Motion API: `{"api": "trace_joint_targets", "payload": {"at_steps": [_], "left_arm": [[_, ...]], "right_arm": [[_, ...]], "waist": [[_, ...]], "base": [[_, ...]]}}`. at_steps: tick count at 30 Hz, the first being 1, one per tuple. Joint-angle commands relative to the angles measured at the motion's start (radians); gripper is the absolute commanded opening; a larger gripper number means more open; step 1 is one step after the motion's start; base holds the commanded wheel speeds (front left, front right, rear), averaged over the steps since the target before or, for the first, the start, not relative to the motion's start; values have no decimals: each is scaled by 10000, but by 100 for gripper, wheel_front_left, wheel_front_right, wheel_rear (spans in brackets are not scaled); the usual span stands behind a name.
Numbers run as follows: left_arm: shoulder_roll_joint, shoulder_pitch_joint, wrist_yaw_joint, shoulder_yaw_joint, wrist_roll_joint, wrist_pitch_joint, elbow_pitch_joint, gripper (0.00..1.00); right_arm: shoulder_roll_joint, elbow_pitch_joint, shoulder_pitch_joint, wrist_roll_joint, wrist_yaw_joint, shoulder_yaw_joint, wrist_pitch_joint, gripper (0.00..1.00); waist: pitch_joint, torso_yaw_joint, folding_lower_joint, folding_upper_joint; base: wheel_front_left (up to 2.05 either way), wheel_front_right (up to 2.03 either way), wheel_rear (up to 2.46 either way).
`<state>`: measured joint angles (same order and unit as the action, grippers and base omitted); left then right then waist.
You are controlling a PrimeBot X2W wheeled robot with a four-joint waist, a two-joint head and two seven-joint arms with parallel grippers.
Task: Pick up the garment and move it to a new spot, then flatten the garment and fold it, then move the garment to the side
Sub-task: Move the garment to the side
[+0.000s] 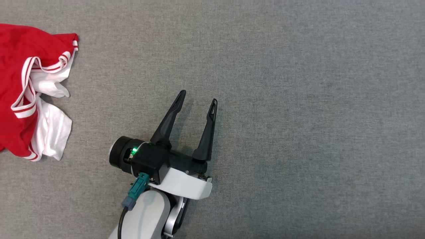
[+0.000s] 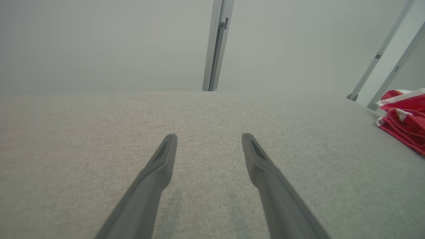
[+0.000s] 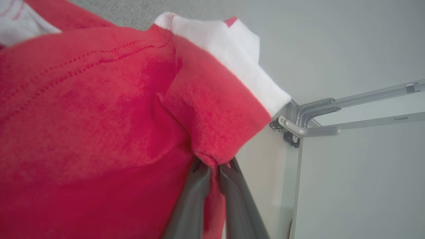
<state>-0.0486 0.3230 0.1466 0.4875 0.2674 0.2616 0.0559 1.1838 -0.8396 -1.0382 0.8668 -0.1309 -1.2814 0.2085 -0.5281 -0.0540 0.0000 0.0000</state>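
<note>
Right gripper (image 3: 216, 166): closed. Its two dark fingers pinch a bunched fold of red cloth between them in the right wrist view.
Held fold: it gathers to a tight knot at the fingertips. From there the fabric spreads up and to the left across that view.
Left gripper (image 1: 199, 96): open and empty. The fingers spread in a V and point up and slightly right in the head view. In the left wrist view (image 2: 209, 136) the same two fingers stand apart with bare surface between them.
Left gripper height: low over the surface, with faint shadows beside the fingers. Whether it touches cannot be told.
Garment (image 1: 15, 66): red with white striped trim and white inner cloth. It lies rumpled at the left edge of the head view, cut off by the border and well apart from the left gripper.
Garment, left wrist view: one red-and-white edge (image 2: 406, 116) shows at the right border.
Garment, right wrist view: red knit (image 3: 83, 116) with a dotted stitch line and a white band along one hem.
Surface (image 1: 298, 116): flat grey woven cloth that runs under the left gripper and the garment.
Metal frame (image 2: 217, 43): a pale upright post stands beyond the far edge of the surface, with two slanted bars at the upper right. In the right wrist view, pale bars (image 3: 332, 129) meet at a corner bracket beside a pale panel.
</note>
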Motion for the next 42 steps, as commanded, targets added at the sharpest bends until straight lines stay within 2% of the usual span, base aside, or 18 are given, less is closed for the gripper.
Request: {"api": "trace_joint_targets", "payload": {"at_steps": [1, 5, 6, 7, 8, 14, 19, 28, 31, 34, 42], "left_arm": [[-46, 199, 33, 3, -71, 41, -31, 100], [-46, 255, 46, 52, 1, 41, -6, 100], [-45, 264, 51, 50, 10, 41, 7, 100], [-45, 267, 60, 36, 25, 41, 34, 100], [-43, 260, 66, 20, 35, 41, 58, 100], [-41, 27, 81, -13, 137, 41, 219, 100], [-46, -198, 23, -60, 277, 41, 271, 100], [-45, -925, -13, -385, 392, 41, 265, 100], [-43, -1262, -60, -588, 310, 41, 277, 100], [-45, -1644, -117, -840, 288, 41, 284, 100], [-43, -2529, -227, -1617, 311, 41, 198, 100]], "right_arm": [[-209, -289, -48, -241, 3, -1, 30, 0], [-495, -1262, -254, -304, 4, 45, 75, 0], [-605, -1542, -275, -265, 4, 78, 66, 11], [-731, -1746, -308, -315, 4, 72, 97, 71], [-888, -1953, -330, -209, 4, 127, 112, 100], [-1344, -2576, -474, -365, 4, 113, 224, 100], [-1797, -2763, -605, -310, 4, 200, 389, 100], [-2907, -1618, -608, -216, 4, 955, 586, 100], [-3282, -645, -242, -642, 5, 1842, 580, 100], [-3864, 412, 511, -1068, 3, 3239, 577, 100], [-5649, 3200, 3957, -3332, 3, 7192, 580, 100]], "waist": [[-99, -7, 0, 0], [-163, -58, 0, 0], [-164, -68, 0, 0], [-156, -76, 0, 0], [-131, -79, 0, 0], [362, -81, 0, 0], [1189, -79, 0, 0], [2979, -32, 0, 0], [3602, 17, 0, 0], [4197, 51, 0, 0], [5277, -34, 0, 0]], "base": [[0, 0, 0], [0, 0, 0], [0, 0, 0], [0, 0, 0], [0, 0, 0], [0, 0, 0], [0, 0, 0], [0, 0, 0], [0, 0, 0], [0, 0, 0], [0, 0, 0]]}}
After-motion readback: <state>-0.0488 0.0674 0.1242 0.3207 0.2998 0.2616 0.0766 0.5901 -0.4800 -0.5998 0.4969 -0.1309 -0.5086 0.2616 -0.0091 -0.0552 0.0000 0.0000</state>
